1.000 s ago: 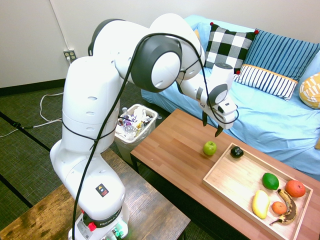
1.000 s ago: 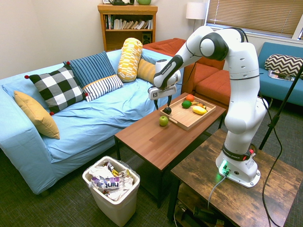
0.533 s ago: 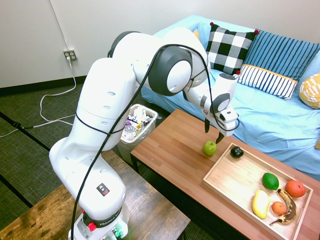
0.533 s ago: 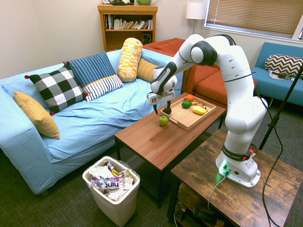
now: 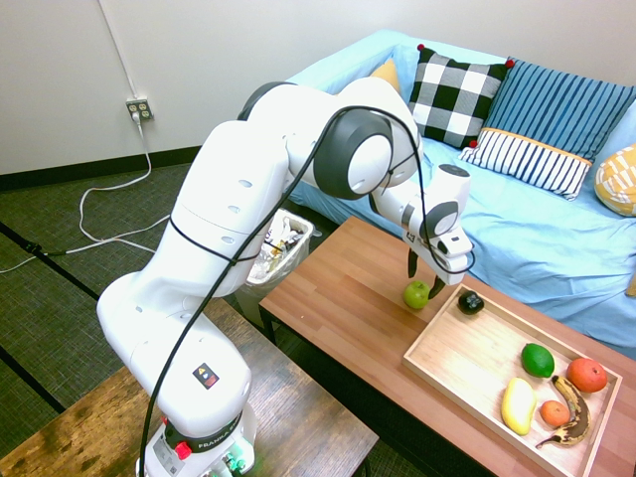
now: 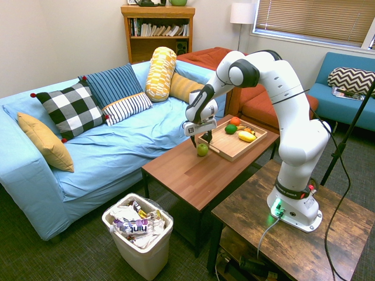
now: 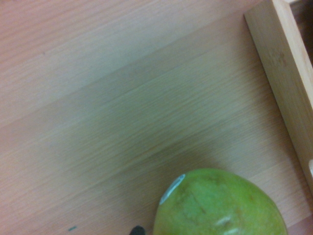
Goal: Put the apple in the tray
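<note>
Claw has come down from well above the table to just over the small round glossy yellow-green apple; a sec ago there was clear air between them, now fingertips sit at apple-top level. Fingers spread apart, one each side of the fruit, nothing held as far as ext. views show. Apple itself unmoved: on the reddish-brown wooden tabletop, directly beneath claw, just beside the near edge of the large shallow light-wood tray but outside it. Wrist view confirms: apple close below, tray rim off to one side, bare tabletop between.

Judgement: approach phase nearly done; grasp not yet made. Next needs a little more descent, then closing, then a short carry over the tray rim.

Count, per 1st ext. view:
- apple: 1
- tray: 1
- in tray, beyond claw: dark blackish fruit 1, nearest; green lime-like fruit 1; yellow fruit 1; orange-red fruits 2; brown spotted banana 1.
</note>
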`<state>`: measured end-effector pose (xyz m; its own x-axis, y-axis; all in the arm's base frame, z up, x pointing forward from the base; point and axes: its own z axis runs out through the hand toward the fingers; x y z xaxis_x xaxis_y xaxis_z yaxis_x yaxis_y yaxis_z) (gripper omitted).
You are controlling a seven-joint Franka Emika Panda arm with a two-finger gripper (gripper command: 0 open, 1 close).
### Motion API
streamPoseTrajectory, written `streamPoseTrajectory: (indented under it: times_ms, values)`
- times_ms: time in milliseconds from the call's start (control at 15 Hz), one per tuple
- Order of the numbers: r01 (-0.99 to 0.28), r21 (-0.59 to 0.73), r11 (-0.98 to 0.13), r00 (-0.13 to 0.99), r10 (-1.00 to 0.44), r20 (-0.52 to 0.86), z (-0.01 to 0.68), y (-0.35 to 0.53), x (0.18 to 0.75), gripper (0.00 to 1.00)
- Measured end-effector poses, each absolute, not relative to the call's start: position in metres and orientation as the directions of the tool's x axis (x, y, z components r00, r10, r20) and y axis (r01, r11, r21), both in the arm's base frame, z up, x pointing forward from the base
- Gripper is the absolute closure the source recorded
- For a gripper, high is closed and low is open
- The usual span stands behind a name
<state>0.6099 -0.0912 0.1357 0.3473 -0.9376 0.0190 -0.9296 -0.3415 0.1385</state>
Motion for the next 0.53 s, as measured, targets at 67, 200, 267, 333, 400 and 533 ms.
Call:
streamPoseTrajectory:
  times_ms: [67,200,267,333,400,533]
  values:
    - [-0.929,0.144,-0.341,0.347,-0.938,0.016,0.132,-0.091,0.61,0.0]
    - [-0.927,0.155,-0.34,0.346,-0.938,0.012,0.124,-0.092,0.61,0.0]
    - [-0.926,0.159,-0.341,0.347,-0.938,0.009,0.121,-0.093,0.61,0.0]
    - [-0.925,0.164,-0.343,0.348,-0.937,0.006,0.119,-0.093,0.61,0.0]
    - [-0.924,0.166,-0.344,0.35,-0.937,0.004,0.117,-0.093,0.611,0.0]
    - [-0.92,0.166,-0.356,0.36,-0.933,-0.003,0.116,-0.093,0.611,1.0]
